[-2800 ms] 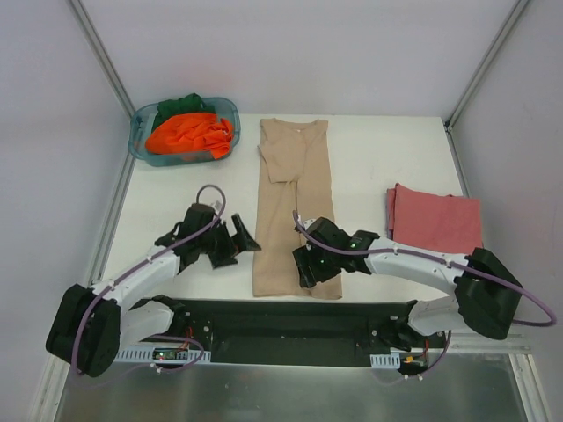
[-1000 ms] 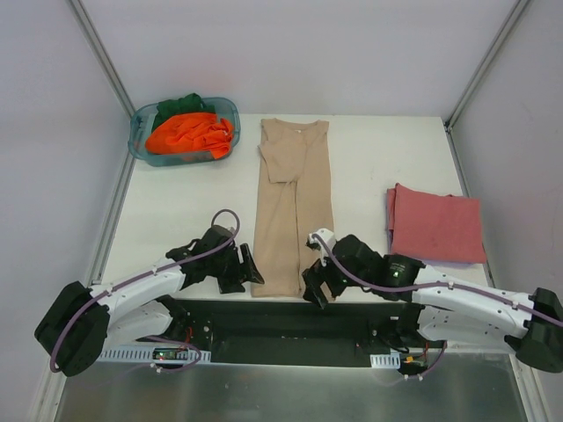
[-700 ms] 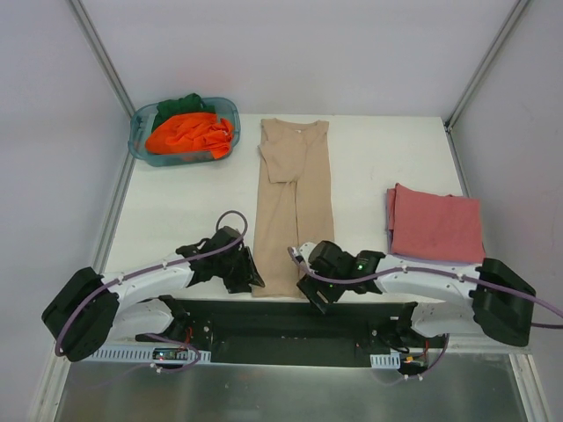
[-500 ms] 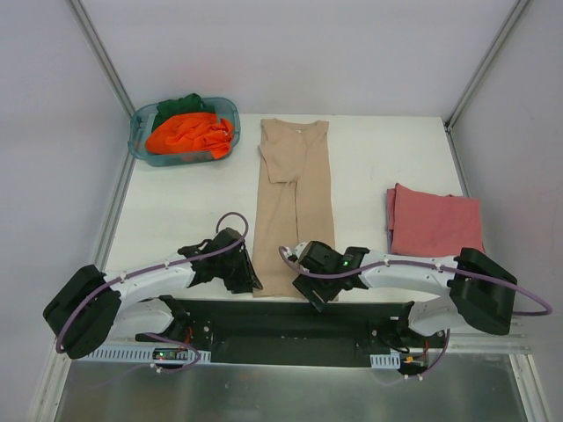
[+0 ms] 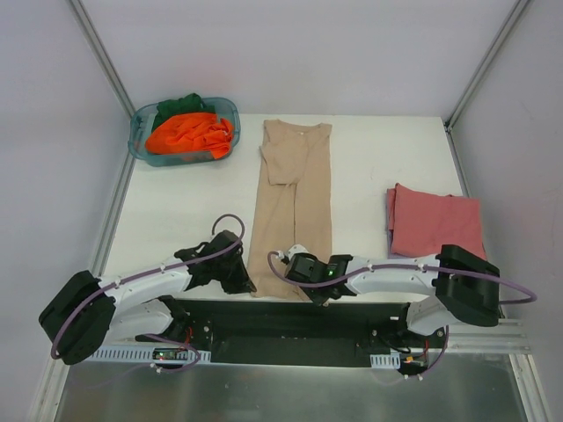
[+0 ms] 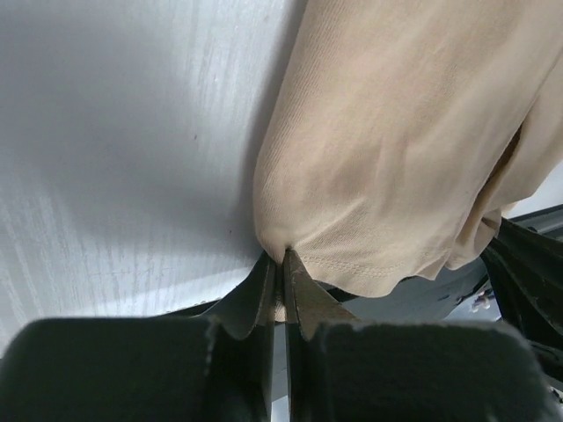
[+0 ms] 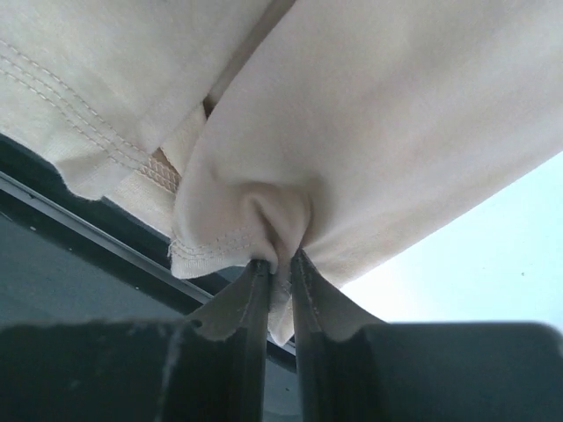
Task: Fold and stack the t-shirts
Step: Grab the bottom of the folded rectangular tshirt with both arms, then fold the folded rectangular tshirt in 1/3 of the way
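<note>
Tan t-shirt: folded lengthwise into a narrow strip and lying mid-bench, collar toward the far edge and hem at the near edge. Left gripper: jaws closed to a sliver on the near-left hem corner. Right gripper: pinched tight on a bunched tuck of the near-right hem corner. Handling, as judged: light, limp cotton with no stiffness, not fragile. It will likely sag between the two holds, and its stacked layers may slide apart. The hem corners, stitched and thicker, look the soundest places to hold. Teal tub, far-left corner: holds a crumpled orange shirt over a dark green shirt. Dusty red shirt: folded flat by the right edge, outside any container, with a lavender sliver under its left side.
</note>
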Controlling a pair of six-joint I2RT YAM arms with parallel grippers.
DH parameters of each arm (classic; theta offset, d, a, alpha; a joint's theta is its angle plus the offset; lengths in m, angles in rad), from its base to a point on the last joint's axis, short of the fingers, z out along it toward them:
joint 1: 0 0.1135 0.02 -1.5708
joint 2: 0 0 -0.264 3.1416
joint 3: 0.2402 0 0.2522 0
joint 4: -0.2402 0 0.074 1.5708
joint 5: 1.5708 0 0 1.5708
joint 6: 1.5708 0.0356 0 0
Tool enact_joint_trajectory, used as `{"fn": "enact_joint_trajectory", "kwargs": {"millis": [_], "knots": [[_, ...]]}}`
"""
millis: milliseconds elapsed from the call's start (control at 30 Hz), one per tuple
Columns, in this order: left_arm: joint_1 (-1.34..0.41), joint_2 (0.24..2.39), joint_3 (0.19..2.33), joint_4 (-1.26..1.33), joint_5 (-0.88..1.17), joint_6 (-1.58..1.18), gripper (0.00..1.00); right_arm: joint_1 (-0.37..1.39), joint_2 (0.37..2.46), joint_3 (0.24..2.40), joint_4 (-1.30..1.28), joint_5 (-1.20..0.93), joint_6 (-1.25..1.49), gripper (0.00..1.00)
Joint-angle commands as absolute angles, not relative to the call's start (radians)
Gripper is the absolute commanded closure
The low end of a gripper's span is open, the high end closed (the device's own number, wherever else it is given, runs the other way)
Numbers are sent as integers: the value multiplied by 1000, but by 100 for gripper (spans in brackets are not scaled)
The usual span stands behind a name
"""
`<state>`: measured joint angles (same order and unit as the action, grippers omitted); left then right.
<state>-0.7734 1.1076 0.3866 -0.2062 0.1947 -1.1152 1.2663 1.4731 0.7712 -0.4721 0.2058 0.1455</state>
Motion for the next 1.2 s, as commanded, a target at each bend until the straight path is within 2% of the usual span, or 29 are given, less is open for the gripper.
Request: {"fn": "enact_joint_trajectory", "kwargs": {"millis": [0, 33, 300, 467, 567, 900, 1167], "knots": [[-782, 1048, 350, -264, 170, -1118, 100, 1328, 1499, 759, -515, 236, 225, 92], [-782, 1033, 347, -265, 178, -1117, 100, 1341, 1493, 764, -528, 221, 224, 99], [-784, 781, 333, -351, 203, -1100, 100, 1413, 1336, 779, -565, 106, 204, 99], [-784, 654, 366, -357, 120, -1081, 100, 1413, 1233, 807, -584, 161, 167, 99], [-784, 701, 438, -310, 56, -1040, 100, 1379, 1209, 874, -652, 262, 137, 99], [-744, 1024, 802, -281, -219, -815, 100, 1106, 1258, 1041, -629, 371, -86, 99], [-588, 1288, 974, -170, -22, -726, 100, 937, 1359, 1147, -607, 295, -270, 99]]}}
